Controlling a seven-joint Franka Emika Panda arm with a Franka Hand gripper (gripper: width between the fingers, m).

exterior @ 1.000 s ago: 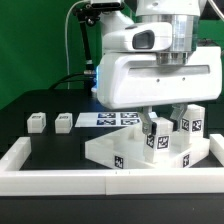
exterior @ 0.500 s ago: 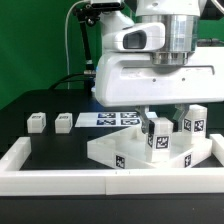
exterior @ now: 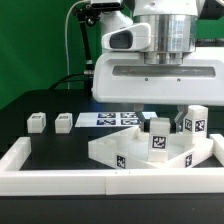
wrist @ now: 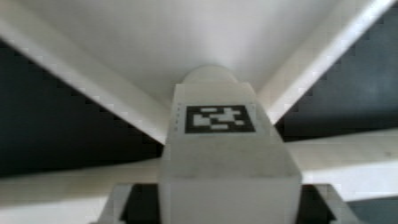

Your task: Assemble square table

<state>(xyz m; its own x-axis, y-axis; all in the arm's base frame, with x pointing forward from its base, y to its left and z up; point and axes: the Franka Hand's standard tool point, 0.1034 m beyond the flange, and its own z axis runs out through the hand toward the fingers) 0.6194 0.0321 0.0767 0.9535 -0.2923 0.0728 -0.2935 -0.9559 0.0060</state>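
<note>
Wall borders slab, marker board behind, leg in claw.

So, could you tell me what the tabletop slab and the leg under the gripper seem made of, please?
The tabletop slab: probably rigid plastic, matte white; uniform colour, crisp edges. The leg: seemingly the same white plastic, smooth, faint sheen; its tag looks like a printed sticker.

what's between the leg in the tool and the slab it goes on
Nothing visible. The tool grips the leg upright right over the slab, with no thing between them. The other upright leg stands apart toward the exterior view's right; two loose legs lie far off toward its left.
</note>
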